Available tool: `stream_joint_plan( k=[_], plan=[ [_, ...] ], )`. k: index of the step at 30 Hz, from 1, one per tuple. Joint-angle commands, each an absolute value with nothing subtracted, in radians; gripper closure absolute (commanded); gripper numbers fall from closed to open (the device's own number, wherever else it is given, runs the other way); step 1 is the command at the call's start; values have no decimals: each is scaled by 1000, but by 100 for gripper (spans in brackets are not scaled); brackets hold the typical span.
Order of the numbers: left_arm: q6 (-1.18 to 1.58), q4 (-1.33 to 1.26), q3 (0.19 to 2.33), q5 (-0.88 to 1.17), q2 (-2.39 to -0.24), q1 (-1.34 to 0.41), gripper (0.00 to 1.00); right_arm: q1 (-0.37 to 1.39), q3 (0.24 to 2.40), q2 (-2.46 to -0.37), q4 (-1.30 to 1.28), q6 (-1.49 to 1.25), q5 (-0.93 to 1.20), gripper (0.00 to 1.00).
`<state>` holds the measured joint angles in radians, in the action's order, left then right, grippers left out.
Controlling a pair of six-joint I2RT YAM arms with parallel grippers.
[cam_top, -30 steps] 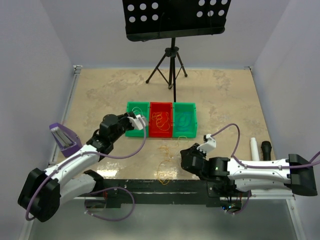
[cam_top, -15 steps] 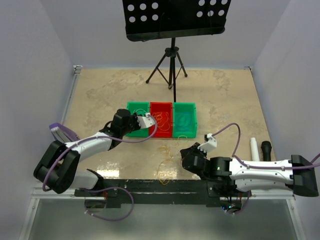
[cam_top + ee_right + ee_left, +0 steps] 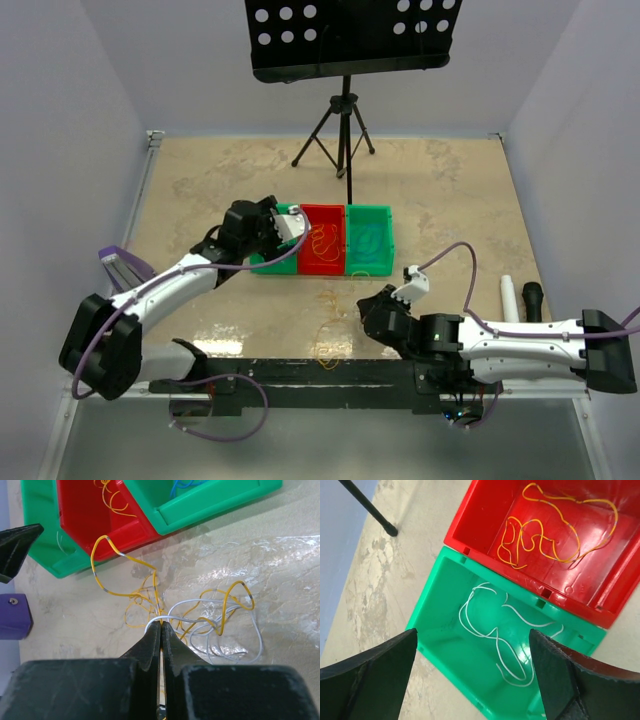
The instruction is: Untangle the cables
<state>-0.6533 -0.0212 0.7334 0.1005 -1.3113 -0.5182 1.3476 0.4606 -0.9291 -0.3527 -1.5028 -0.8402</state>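
My left gripper [image 3: 472,639] hangs open over the left green bin [image 3: 442,582], where a whitish cable [image 3: 492,632] lies loose with nothing between the jaws. The red bin [image 3: 480,515] beside it holds a yellow-orange cable [image 3: 540,535]. In the top view the left gripper [image 3: 283,226] is at the bins' left end. My right gripper [image 3: 161,622] is shut on a yellow cable [image 3: 107,591] and a white cable [image 3: 250,630] where they cross, at the edge of a tangle [image 3: 328,340] on the table. The right green bin [image 3: 368,243] holds a blue cable.
A music stand's tripod [image 3: 345,130] stands behind the bins. A purple block [image 3: 125,268] sits at the table's left edge. A white cylinder [image 3: 510,295] and a black object [image 3: 533,298] lie at the right edge. The right gripper [image 3: 366,310] is in front of the bins.
The left gripper has gone from shut to open above the left green bin, and its arm has reached farther over the bins. The right arm has barely moved.
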Motion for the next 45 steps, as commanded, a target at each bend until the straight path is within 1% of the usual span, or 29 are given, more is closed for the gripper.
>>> stream_joint_plan(
  k=[1, 3, 5, 7, 8, 9, 12, 14, 16, 18, 22, 26, 27, 28, 30, 31, 33, 34, 37, 38, 39, 40, 42, 43, 44, 45],
  plan=[
    [-577, 109, 802, 178, -1157, -522, 0, 1350, 497, -901, -206, -1312, -836, 100],
    [-549, 164, 822, 257, -1086, -522, 0, 1350, 485, -875, -113, -1214, -807, 100],
    [-505, 234, 857, 378, -1039, -522, 0, 1350, 463, -847, -22, -1125, -773, 100],
    [-444, 305, 891, 536, -1016, -522, 0, 1348, 456, -839, 32, -1053, -746, 100],
    [-399, 339, 899, 654, -1014, -523, 0, 1351, 456, -844, 53, -1022, -733, 100],
    [-373, 345, 899, 731, -1019, -522, 0, 1348, 457, -853, 78, -993, -710, 100],
    [-308, 324, 888, 877, -1048, -525, 0, 1348, 469, -900, 138, -934, -667, 100],
    [-305, 339, 900, 989, -1084, -526, 0, 1350, 491, -949, 150, -922, -660, 100],
    [-357, 418, 934, 1081, -1149, -535, 0, 1351, 508, -988, 159, -907, -657, 100],
    [-403, 465, 943, 1094, -1163, -554, 0, 1351, 518, -1012, 175, -894, -653, 100],
    [-402, 408, 904, 1081, -1150, -561, 0, 1350, 523, -1041, 212, -881, -647, 100],
    [-385, 361, 876, 1062, -1150, -575, 7, 1351, 534, -1057, 225, -865, -637, 100],
    [-382, 348, 870, 1060, -1152, -578, 9, 1351, 535, -1060, 232, -862, -635, 100],
    [-379, 335, 868, 1057, -1155, -578, 14, 1350, 535, -1060, 236, -861, -634, 100],
    [-377, 318, 861, 1042, -1157, -581, 27, 1350, 540, -1060, 244, -858, -634, 100],
    [-377, 302, 858, 1025, -1155, -580, 37, 1351, 541, -1060, 248, -856, -632, 100],
    [-377, 278, 850, 993, -1155, -580, 46, 1354, 541, -1060, 264, -848, -624, 100],
    [-370, 266, 845, 977, -1157, -580, 53, 1355, 540, -1060, 268, -848, -623, 100],
    [-354, 235, 844, 956, -1154, -578, 82, 1356, 545, -1069, 268, -842, -618, 100],
    [-342, 223, 845, 947, -1149, -578, 94, 1356, 543, -1072, 265, -842, -617, 100],
    [-338, 218, 851, 936, -1146, -578, 100, 1359, 542, -1074, 262, -842, -614, 100],
    [-336, 222, 857, 927, -1144, -578, 100, 1358, 540, -1072, 252, -850, -617, 100],
    [-351, 250, 885, 898, -1134, -578, 100, 1359, 535, -1060, 227, -873, -630, 94],
    [-366, 270, 893, 878, -1129, -578, 100, 1358, 531, -1049, 210, -885, -643, 89],
    [-383, 290, 899, 861, -1121, -575, 100, 1358, 525, -1036, 196, -899, -652, 81],
    [-399, 311, 903, 842, -1112, -575, 100, 1358, 516, -1017, 177, -911, -664, 75]
  ],
)
